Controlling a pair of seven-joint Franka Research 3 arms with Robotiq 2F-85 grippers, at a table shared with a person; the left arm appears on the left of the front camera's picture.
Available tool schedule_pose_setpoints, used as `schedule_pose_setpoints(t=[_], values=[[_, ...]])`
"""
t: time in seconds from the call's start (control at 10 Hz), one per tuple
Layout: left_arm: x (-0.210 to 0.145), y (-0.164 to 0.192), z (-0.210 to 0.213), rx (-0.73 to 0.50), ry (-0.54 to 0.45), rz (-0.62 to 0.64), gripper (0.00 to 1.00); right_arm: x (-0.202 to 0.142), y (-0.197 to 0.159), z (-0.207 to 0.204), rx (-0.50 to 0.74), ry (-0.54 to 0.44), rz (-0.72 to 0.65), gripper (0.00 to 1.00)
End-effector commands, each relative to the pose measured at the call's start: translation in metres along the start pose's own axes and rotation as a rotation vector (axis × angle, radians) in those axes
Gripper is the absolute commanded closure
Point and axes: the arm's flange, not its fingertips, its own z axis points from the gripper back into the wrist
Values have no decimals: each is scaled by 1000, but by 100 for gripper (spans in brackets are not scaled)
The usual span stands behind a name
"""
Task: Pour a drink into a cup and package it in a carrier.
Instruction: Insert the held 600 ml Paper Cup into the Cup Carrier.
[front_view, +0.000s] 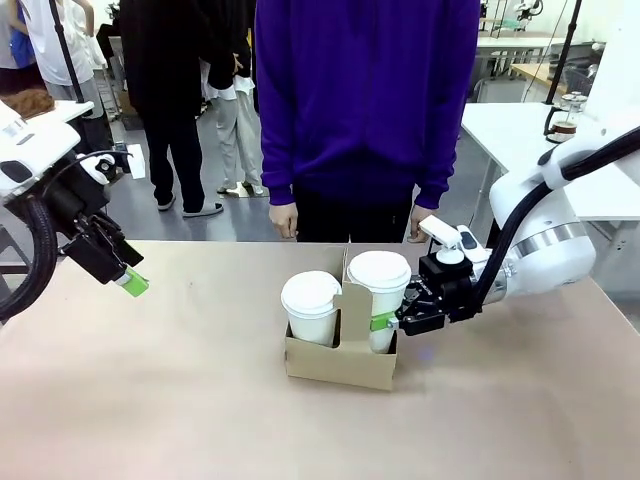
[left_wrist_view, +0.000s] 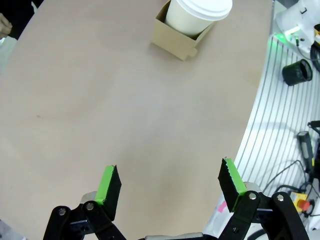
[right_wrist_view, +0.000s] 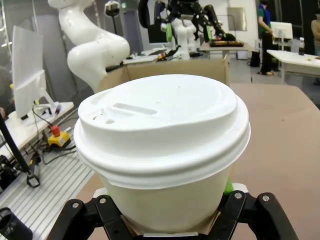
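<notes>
- Cup (front_view: 379, 283): tall white paper cup with a domed lid, being lowered into the right slot of the brown cardboard carrier (front_view: 340, 362) mid-table.
- Right gripper (front_view: 392, 322): fingers clamped on this cup's side.
- Second lidded cup (front_view: 311, 307): left slot.
- Left gripper (left_wrist_view: 170, 187): spread wide, holding nothing, above the table (left_wrist_view: 100, 100).
- Cup bases hidden inside the carrier.

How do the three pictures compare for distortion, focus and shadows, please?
Front view: even, soft light, sharp throughout, only faint shadow under the carrier. Left wrist view: wide-angle bending curves the table edge; the left claw is crisp. Right wrist view: the cup looms large and bulging between the right claw's fingers, background slightly soft.
</notes>
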Motion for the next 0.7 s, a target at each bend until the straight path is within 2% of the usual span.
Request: schedule_pose_setpoints(t=[0.0, 0.3, 0.4, 0.6], values=[[-1, 0, 1, -10, -11, -14, 3, -8, -11, -7, 23, 39, 60, 20], [-1, 0, 1, -10, -11, -14, 3, -18, -13, -8, 31, 52, 94, 20], [-1, 0, 1, -10, -11, -14, 3, -20, -11, -6, 29, 50, 113, 0], [-1, 0, 1, -10, -11, -14, 3, -15, -7, 6, 18, 57, 129, 0]])
